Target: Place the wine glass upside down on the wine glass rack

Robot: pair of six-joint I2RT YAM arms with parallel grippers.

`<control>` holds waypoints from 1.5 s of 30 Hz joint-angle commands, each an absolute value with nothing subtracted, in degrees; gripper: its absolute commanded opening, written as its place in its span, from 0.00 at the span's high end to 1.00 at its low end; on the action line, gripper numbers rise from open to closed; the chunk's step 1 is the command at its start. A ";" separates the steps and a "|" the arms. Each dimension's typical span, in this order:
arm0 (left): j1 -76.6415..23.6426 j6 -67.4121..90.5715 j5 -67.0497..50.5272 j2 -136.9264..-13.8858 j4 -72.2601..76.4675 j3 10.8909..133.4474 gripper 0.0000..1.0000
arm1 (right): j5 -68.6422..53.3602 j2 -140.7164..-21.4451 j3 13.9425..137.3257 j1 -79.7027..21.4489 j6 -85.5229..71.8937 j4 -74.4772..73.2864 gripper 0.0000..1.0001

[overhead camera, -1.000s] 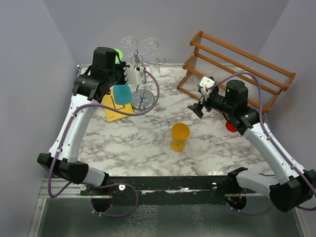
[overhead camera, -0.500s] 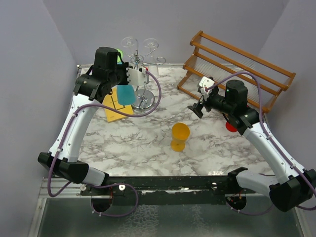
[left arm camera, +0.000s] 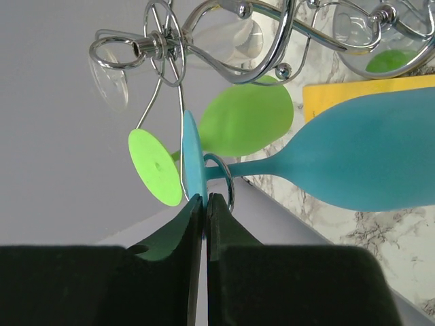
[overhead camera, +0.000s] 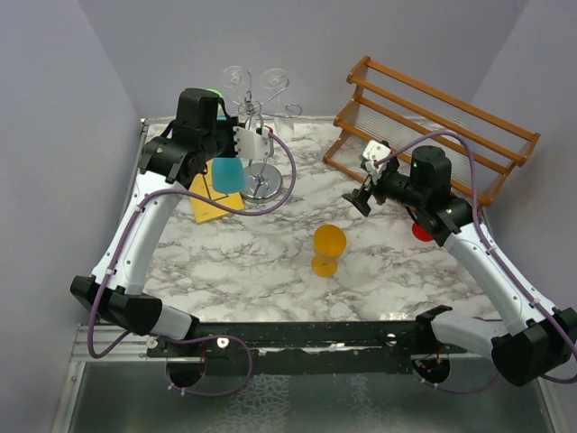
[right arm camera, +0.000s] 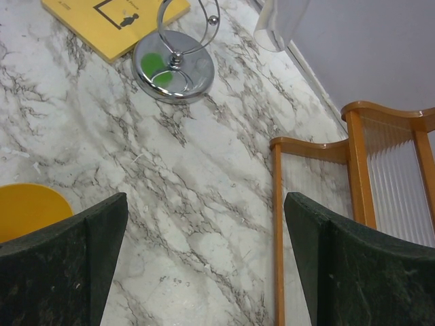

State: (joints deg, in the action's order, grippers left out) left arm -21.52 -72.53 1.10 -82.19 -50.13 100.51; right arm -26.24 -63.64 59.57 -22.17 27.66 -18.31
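Note:
The blue wine glass (overhead camera: 227, 173) hangs bowl-down beside the chrome wine glass rack (overhead camera: 261, 179). In the left wrist view its bowl (left arm camera: 367, 159) fills the right side, and its thin stem passes through a chrome ring of the rack (left arm camera: 224, 41). My left gripper (left arm camera: 204, 198) is shut on the edge of the glass's flat foot; in the top view the left gripper (overhead camera: 256, 140) sits at the rack's top. A green glass (left arm camera: 241, 122) hangs on the rack just behind. My right gripper (overhead camera: 361, 198) hovers open over the marble, nothing between the right gripper's (right arm camera: 204, 200) fingers.
A yellow glass (overhead camera: 329, 250) stands upright mid-table. A yellow book (overhead camera: 209, 206) lies by the rack's disc base (right arm camera: 173, 64). A brown wooden slatted rack (overhead camera: 433, 126) fills the back right, with a red item (overhead camera: 421, 232) under the right arm. Clear glasses (overhead camera: 236, 79) hang on the rack.
My left gripper and the blue glass have shifted slightly right, closer in to the rack's arms. The right arm has stayed still.

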 commanded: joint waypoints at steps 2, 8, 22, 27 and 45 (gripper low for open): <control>-22.26 -72.41 0.38 -82.27 -51.35 98.34 0.92 | -26.47 -63.72 59.73 -22.29 28.09 -18.43 0.03; -22.38 -72.03 -0.14 -82.47 -52.36 99.15 0.81 | -26.51 -64.05 59.74 -22.31 28.16 -18.48 0.03; -22.59 -71.71 -2.54 -82.99 -55.82 101.31 0.66 | -26.52 -63.80 59.34 -22.32 28.41 -18.32 0.03; -22.68 -71.35 -2.98 -82.87 -56.42 101.78 0.61 | -26.29 -63.81 59.37 -22.32 28.48 -18.37 0.03; -22.76 -66.69 -10.15 -82.23 -59.24 105.67 0.36 | -26.90 -65.00 60.56 -22.32 29.65 -20.00 0.03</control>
